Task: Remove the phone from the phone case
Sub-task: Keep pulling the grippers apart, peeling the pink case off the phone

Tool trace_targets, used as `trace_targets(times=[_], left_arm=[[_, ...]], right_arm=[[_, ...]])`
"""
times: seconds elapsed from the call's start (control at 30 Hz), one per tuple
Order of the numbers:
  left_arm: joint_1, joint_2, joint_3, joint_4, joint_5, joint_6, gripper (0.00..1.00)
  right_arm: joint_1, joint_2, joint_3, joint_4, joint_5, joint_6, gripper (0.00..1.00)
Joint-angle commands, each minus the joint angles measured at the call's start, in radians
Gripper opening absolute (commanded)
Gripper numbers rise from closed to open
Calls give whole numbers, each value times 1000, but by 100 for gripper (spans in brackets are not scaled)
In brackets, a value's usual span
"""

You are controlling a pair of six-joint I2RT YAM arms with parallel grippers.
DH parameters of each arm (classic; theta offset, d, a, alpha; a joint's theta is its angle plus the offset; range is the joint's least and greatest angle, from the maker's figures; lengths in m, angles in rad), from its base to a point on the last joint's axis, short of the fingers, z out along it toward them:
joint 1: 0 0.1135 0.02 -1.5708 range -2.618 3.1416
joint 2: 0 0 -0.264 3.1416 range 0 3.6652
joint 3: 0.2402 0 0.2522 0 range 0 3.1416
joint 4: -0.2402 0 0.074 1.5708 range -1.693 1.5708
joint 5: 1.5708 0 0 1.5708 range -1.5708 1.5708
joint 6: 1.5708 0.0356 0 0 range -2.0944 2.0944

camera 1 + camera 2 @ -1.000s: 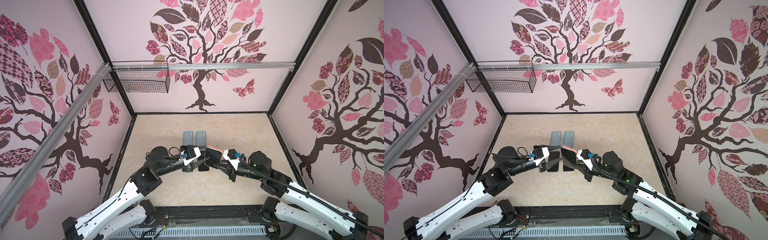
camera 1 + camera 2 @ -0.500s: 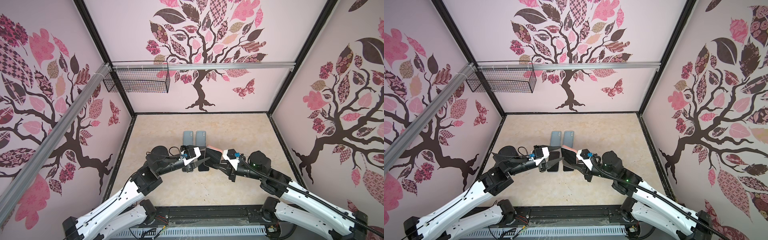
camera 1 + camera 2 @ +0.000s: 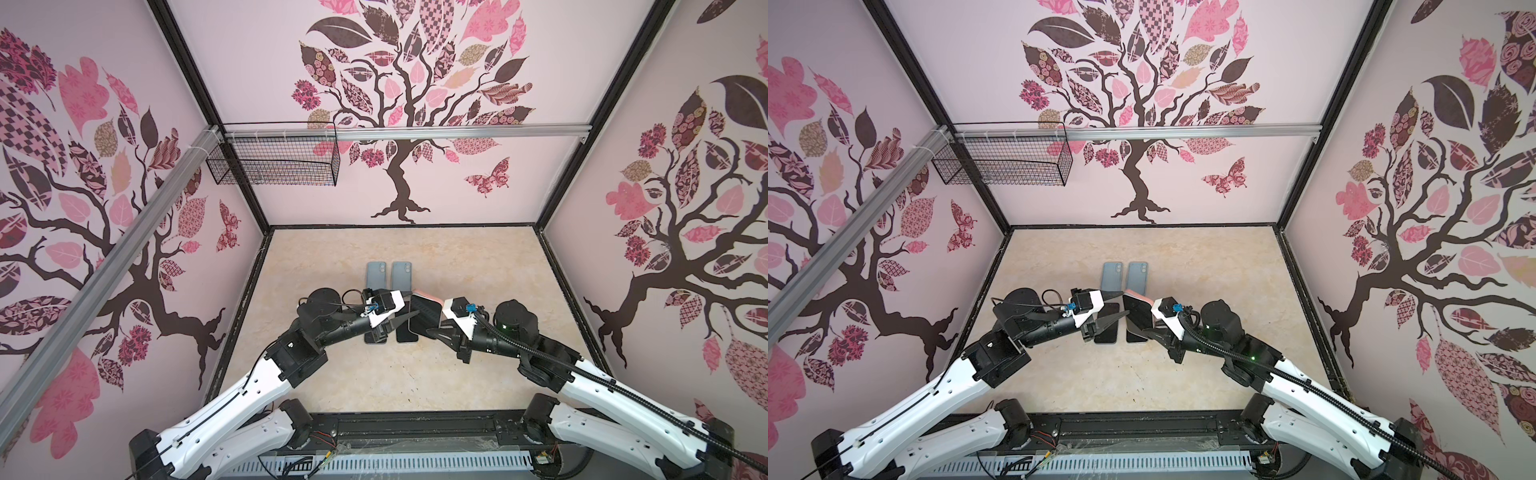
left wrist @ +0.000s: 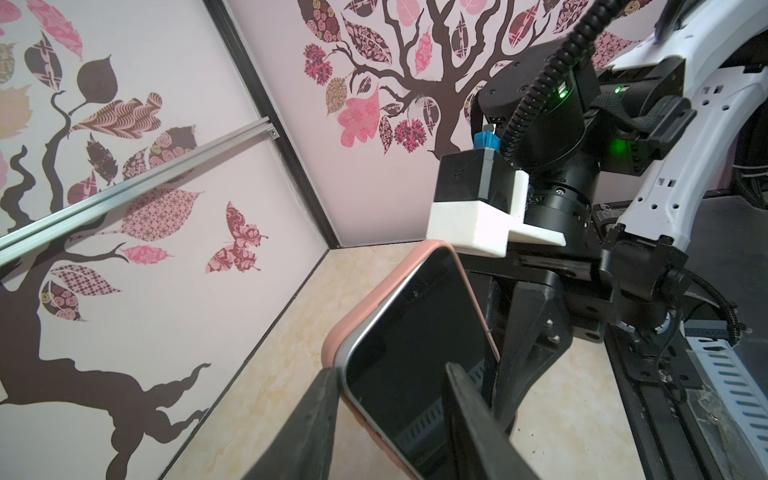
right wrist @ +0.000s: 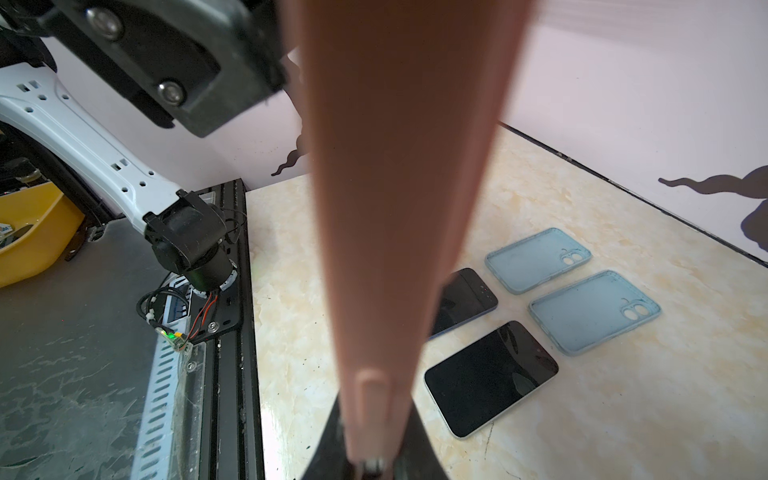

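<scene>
Now, phone (image 4: 415, 332): you have it seated in the pink case (image 4: 441, 246), its dark screen facing your left wrist camera. It is off the counter (image 3: 415, 374), held up on edge between the two arms.
Right claw (image 5: 370, 457): pressed tight on the case, one finger on each face. Your right wrist view looks straight along the pink side.
Left claw (image 4: 390, 368): spread, astride one corner of the phone. One fingertip (image 4: 328, 378) touches the case's rim at that corner and the other crosses in front of the screen. You cannot tell whether that one bears on the glass.
Corner: beside the touching fingertip, the phone's silver rim shows just inside the pink lip.
Loose phones (image 5: 490, 374): two lie flat on the counter, screens up and side by side, under the held case in both top views.
Blue cases (image 5: 594, 311): two open shells with their camera holes showing lie side by side just beyond the loose phones, toward the back wall.
Basket (image 3: 274, 162): wire, hung on the back rail at the left, well apart from the work.
Arms: both reach in toward the counter's middle, and your claws nearly meet at the case.
</scene>
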Motion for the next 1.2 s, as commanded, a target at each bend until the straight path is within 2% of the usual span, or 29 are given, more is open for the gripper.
trace_targets(times=[0.0,0.27,0.5,0.63,0.9,1.17], left_arm=[[-22,40,34,-42,103,13,43],[-22,55,30,-55,114,14,39],[-21,15,-4,-43,162,-34,31],[-19,-22,-41,-4,211,-88,27],[-19,-21,-73,37,342,-169,25],[-19,8,-109,114,426,-255,31]], right_arm=[[54,15,89,63,-80,-74,0],[81,26,95,53,-58,-96,0],[80,-34,52,116,71,-18,0],[80,-76,35,150,100,-8,0],[81,-105,26,225,38,-10,0],[80,-151,35,298,-15,13,0]])
